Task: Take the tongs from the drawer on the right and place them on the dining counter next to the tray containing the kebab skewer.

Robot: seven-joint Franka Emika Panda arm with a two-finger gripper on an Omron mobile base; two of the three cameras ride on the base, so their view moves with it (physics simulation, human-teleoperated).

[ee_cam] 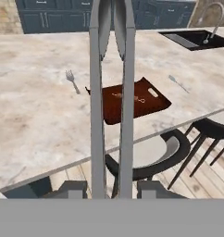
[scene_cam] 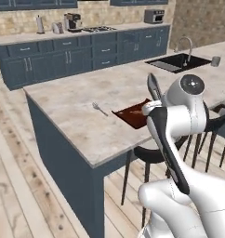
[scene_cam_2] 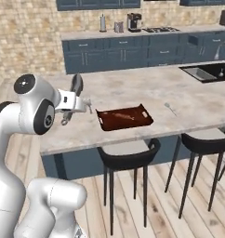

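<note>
My gripper (ee_cam: 112, 189) is shut on the tongs (ee_cam: 97, 115). Their two slim grey arms run up the middle of the hand view from between my fingertips. In the left base view the tongs (scene_cam: 154, 86) stick up from the gripper (scene_cam: 151, 106) over the near edge of the dining counter (scene_cam: 77, 100). From the right base, the tongs (scene_cam_2: 77, 86) and gripper (scene_cam_2: 82, 104) hang just left of the dark red tray (scene_cam_2: 126, 125). The tray (ee_cam: 146, 109) holds the kebab skewer (ee_cam: 130, 97) and lies beyond the tong tips. The drawer is out of view.
A fork (ee_cam: 72, 79) lies left of the tray and a spoon (ee_cam: 178, 83) lies to its right. A black sink (scene_cam: 179, 62) with a tap is set in the counter's far end. Black stools (scene_cam_2: 128, 158) stand along the counter's near side.
</note>
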